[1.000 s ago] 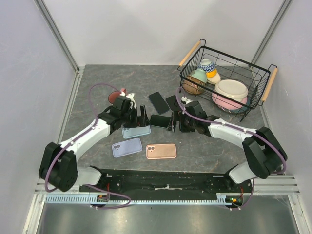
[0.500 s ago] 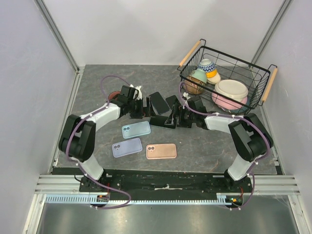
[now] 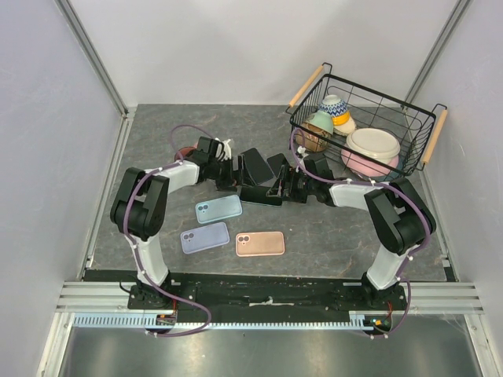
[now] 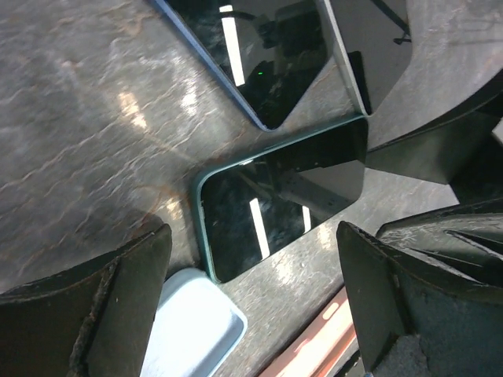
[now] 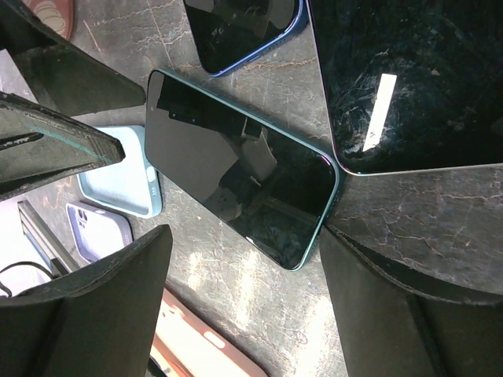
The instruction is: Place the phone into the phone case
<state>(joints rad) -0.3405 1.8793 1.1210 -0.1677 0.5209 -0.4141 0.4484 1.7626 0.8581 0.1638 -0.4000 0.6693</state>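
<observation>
Top view: the phone (image 3: 259,195) lies flat between the left gripper (image 3: 228,174) and the right gripper (image 3: 280,188), with the light blue case (image 3: 218,208) just beside its left end. Grey table (image 3: 314,228) shows toward the pink case (image 3: 260,243).
Left wrist: jaws apart, the phone's rounded end under the gap.
Right wrist: jaws apart, straddling the phone, one corner near a finger (image 5: 409,314)

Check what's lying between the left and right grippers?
A teal-edged phone, flat and screen-up, lies between the left gripper and right gripper; the top view shows it, both wrist views too.
</observation>
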